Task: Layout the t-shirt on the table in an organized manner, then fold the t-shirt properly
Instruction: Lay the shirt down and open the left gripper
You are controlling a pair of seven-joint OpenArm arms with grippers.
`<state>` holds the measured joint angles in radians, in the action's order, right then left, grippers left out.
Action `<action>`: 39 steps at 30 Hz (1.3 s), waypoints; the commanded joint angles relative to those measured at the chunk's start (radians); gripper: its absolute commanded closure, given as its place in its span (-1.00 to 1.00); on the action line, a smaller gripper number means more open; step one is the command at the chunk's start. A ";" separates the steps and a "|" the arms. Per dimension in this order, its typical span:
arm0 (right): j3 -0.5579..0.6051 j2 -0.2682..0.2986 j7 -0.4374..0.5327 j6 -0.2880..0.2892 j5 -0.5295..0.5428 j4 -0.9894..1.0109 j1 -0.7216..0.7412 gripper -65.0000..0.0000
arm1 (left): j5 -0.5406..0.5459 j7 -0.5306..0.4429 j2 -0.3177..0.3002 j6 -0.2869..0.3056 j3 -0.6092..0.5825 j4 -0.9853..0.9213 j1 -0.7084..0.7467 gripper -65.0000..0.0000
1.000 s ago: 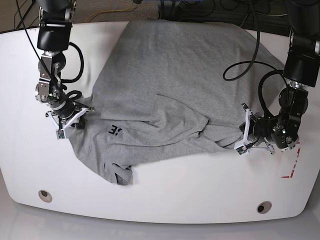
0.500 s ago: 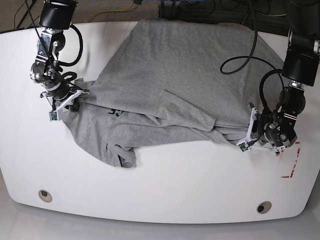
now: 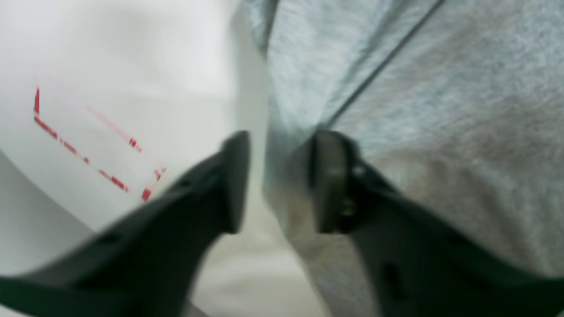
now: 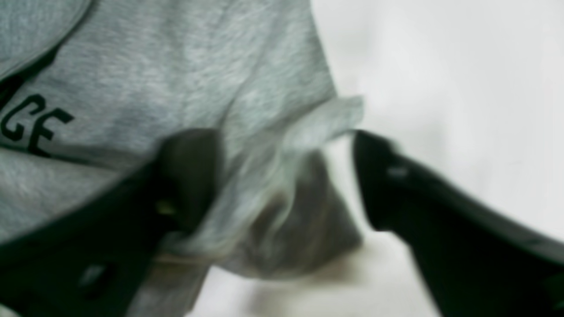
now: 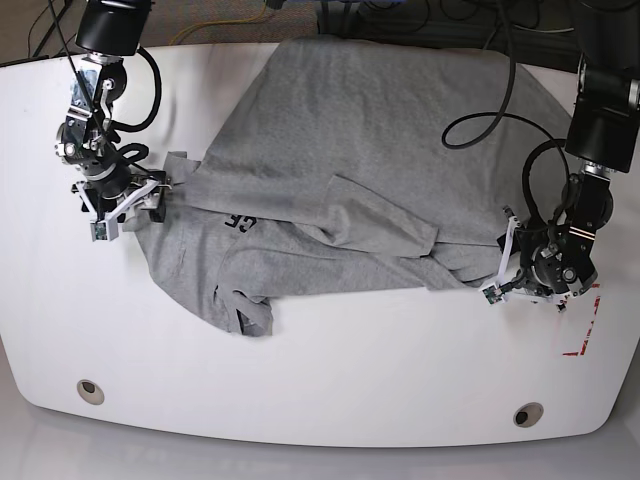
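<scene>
Lying rumpled, one t-shirt (image 5: 340, 190) sits between two spread pincers, left pincer (image 3: 277, 180) and right pincer (image 4: 286, 176).

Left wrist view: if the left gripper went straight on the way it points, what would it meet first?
Most likely the t-shirt: its grey edge already sits between the open jaws of the left gripper. Bare table lies beside it; depth is unclear.

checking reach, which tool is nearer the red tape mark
Left. The left tool sits at the shirt's edge just beside the red tape mark. The right tool is across the table, at the shirt's opposite side.
</scene>
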<state>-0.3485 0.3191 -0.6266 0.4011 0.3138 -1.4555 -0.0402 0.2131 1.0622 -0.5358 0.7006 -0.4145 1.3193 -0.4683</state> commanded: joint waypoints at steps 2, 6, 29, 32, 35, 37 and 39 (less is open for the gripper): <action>-0.007 0.022 0.027 0.003 0.009 -0.064 0.020 -0.88 | -0.005 0.002 -0.013 -0.002 0.013 0.019 -0.050 -0.09; -0.002 0.027 0.027 0.012 0.009 -0.089 0.061 -0.92 | -0.004 0.002 -0.011 -0.002 0.029 0.019 -0.068 -0.13; 0.263 0.062 0.282 0.126 0.008 0.731 0.613 -0.77 | 0.223 0.161 0.000 -0.002 0.285 0.277 -0.008 -0.13; 0.323 0.064 0.363 0.138 0.008 0.829 0.655 -0.76 | 0.242 0.197 0.000 -0.002 0.340 0.349 0.052 -0.13; 0.375 0.064 0.431 0.141 0.008 0.909 0.679 -0.77 | 0.243 0.229 0.003 -0.002 0.408 0.429 0.124 -0.13; 0.404 0.064 0.463 0.141 0.008 0.944 0.685 -0.77 | 0.243 0.241 0.003 -0.002 0.444 0.472 0.171 -0.13; 0.427 0.062 0.477 0.141 0.008 0.965 0.687 -0.77 | 0.243 0.249 0.003 -0.002 0.486 0.517 0.227 -0.13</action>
<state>0.0719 0.3603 -0.1799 0.5369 0.3115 -0.4931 0.6113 0.4564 1.3010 -0.5171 0.6975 0.0387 1.7885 -0.2626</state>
